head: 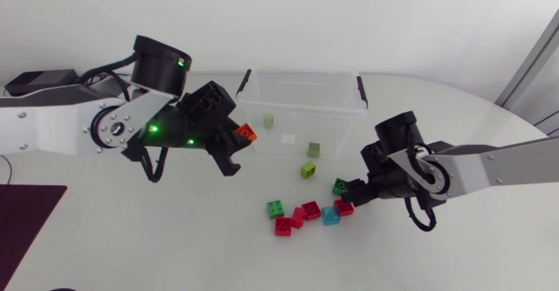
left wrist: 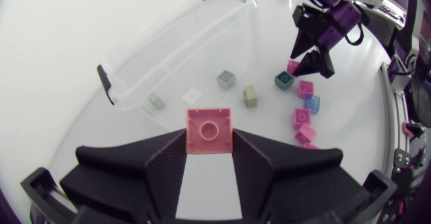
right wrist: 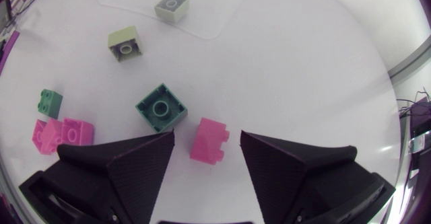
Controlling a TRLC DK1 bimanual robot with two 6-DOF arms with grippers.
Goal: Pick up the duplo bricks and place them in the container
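Head view, starting at the left: the left gripper (head: 229, 142) is clamped on an orange brick (head: 247, 134), held above the table (head: 131, 239) just beside the near left corner of the container (head: 301, 74). The left wrist view shows its two matte black wedge fingers set narrowly apart, pressing the brick's smooth sides, with a round ring on the square face turned to the camera. The container is a clear, thin-walled plastic tub with black clips, and two pale bricks (head: 268, 121) lie on its floor. A light green brick (head: 307, 171) sits on the white tabletop just in front of it, near a loose cluster (head: 301, 217) of green, red and blue blocks. At the right, the right gripper (head: 354, 193) stands wide open, low over the table. The right wrist view shows a red brick (right wrist: 209, 141) lying between its fingertips with a gap on each side, and a dark green brick (right wrist: 160, 107) just ahead of one finger.
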